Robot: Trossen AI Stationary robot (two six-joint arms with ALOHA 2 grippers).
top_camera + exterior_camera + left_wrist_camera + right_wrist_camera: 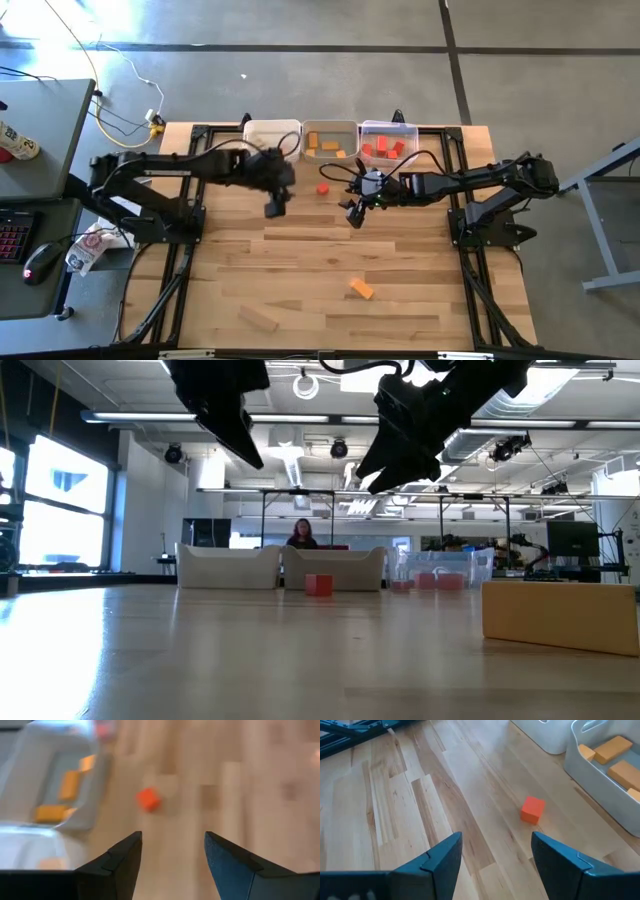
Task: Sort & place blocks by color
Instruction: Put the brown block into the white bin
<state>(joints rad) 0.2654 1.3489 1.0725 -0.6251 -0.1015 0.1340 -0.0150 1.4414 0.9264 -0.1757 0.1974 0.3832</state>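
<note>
A red cube (323, 187) rests on the table in front of the bins, also seen in both wrist views (148, 799) (532, 810) and in the low view (319, 584). An orange block (361, 289) and a light wood bar (258, 318) lie near the table's front edge. My left gripper (273, 207) hangs above the table left of the cube, open with nothing between its fingers (172, 836). My right gripper (354, 213) hangs to the cube's right and nearer the front, also open and empty (496, 837).
Three bins stand in a row at the far edge: a white one (272, 138), a middle one (330, 130) holding orange blocks, and a clear one (388, 128) holding red blocks. Bare wood spreads across the table's middle. A person shows in the room beyond (301, 532).
</note>
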